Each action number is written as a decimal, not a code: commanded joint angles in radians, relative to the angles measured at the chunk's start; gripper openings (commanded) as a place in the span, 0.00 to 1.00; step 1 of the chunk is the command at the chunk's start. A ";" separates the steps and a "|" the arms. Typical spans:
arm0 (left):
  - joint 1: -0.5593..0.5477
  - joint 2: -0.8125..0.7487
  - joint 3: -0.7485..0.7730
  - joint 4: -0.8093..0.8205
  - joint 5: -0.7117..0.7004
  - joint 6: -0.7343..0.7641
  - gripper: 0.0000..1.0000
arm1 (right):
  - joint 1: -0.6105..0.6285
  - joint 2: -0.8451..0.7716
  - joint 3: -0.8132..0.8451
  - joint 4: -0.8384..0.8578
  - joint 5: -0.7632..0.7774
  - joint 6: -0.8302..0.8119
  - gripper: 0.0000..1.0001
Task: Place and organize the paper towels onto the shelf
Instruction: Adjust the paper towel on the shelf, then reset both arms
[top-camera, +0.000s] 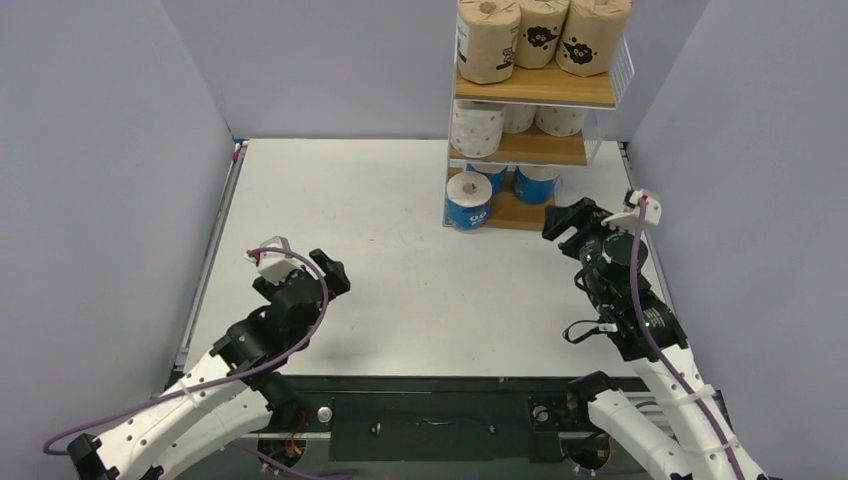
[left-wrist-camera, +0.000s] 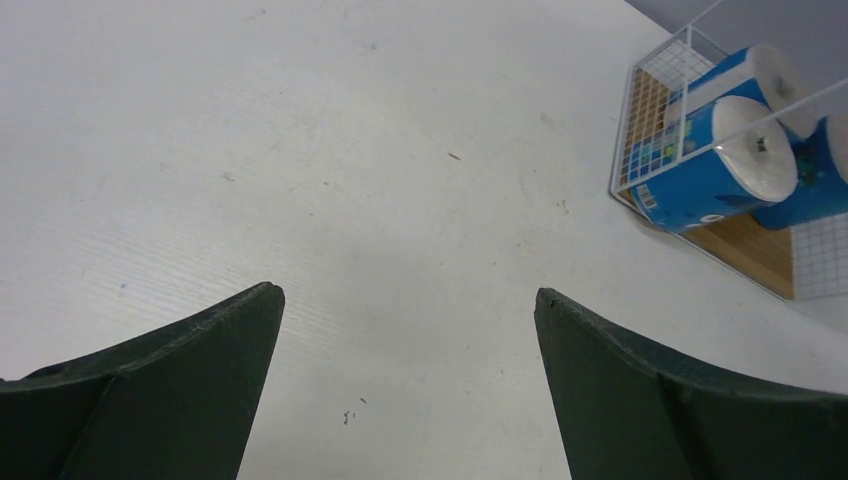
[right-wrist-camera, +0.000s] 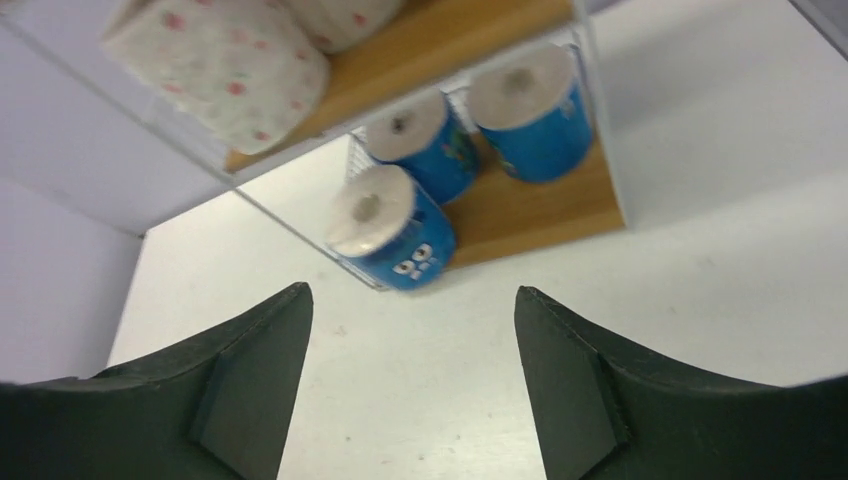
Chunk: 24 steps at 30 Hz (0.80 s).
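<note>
The shelf (top-camera: 585, 92) stands at the back right of the table. Three brown paper towels (top-camera: 540, 35) fill its top board, white dotted ones (top-camera: 477, 128) the middle, blue-and-white ones (top-camera: 469, 200) the bottom. My right gripper (top-camera: 570, 222) hovers just right of the bottom tier, open and holding nothing. In the right wrist view the gripper (right-wrist-camera: 412, 290) faces the blue rolls (right-wrist-camera: 385, 225) on the lowest board (right-wrist-camera: 520, 210), with a dotted roll (right-wrist-camera: 225, 65) above. My left gripper (top-camera: 335, 272) is open over bare table at the near left; its wrist view (left-wrist-camera: 410, 295) shows blue rolls (left-wrist-camera: 715, 160) far off.
Grey walls (top-camera: 90, 180) close in the table on the left, back and right. The shelf's wire side (left-wrist-camera: 640, 130) juts toward the table's middle. A black rail (top-camera: 430, 410) runs along the near edge between the arm bases.
</note>
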 joint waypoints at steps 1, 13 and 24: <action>0.000 0.082 0.084 -0.143 -0.114 -0.119 0.96 | 0.009 -0.113 -0.076 -0.092 0.236 0.140 0.72; -0.003 0.175 -0.020 0.162 0.144 0.071 0.96 | 0.008 -0.197 -0.218 -0.303 0.573 0.432 0.85; 0.007 0.266 0.020 0.361 -0.085 0.573 0.96 | -0.046 -0.023 -0.352 0.043 0.863 0.246 0.86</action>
